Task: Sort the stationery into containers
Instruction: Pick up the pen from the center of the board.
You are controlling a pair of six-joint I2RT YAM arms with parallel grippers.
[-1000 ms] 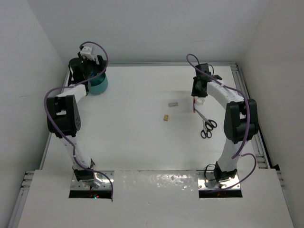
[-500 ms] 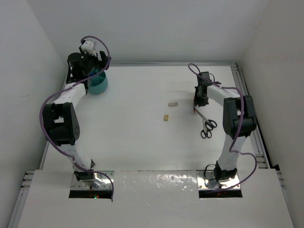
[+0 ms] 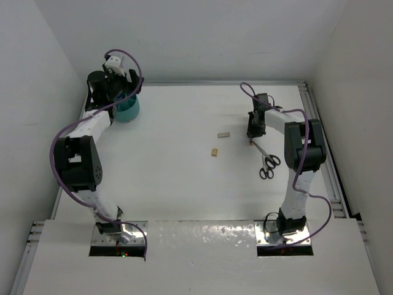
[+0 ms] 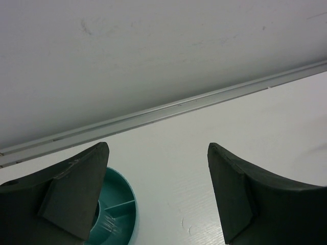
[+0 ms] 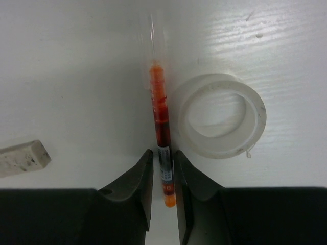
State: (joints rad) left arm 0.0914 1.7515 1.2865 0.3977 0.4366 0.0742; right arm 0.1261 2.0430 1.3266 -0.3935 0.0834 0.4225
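- The right gripper (image 5: 163,159) is closing around the red pen (image 5: 159,109). Its jaws are pulled in narrow, and one finger is on each side of the pen.
- The fingers are closing near the orange end of the pen. Most of the pen is sticking out in front and pointing straight away from the gripper, the same way the gap between the fingers is running.
- The pen is lying on the table (image 5: 76,76) or just above it; I cannot tell which.
- The white tape roll (image 5: 220,115) is sitting just beside the pen on its right side. I cannot tell if the two are touching. A pale block (image 5: 21,156) is lying well apart on the left.
- The teal tub (image 3: 127,110) is sitting in the far left corner, well apart from the pen. So the pen is facing a trip to the left, across the middle of the table.
- The left gripper (image 4: 157,153) is hanging right by the tub with its jaws wide and holding nothing. In its own view, the tub is peeking out at the bottom left, partly under one finger.
- The right arm is the one nearer the pen, and the left arm is the one nearer the tub.
- I am guessing the lift is calling for a straight-up pull, so the pen is not dragging the tape roll along. The long free end may sag or swing then, since the grip will be so near one tip.
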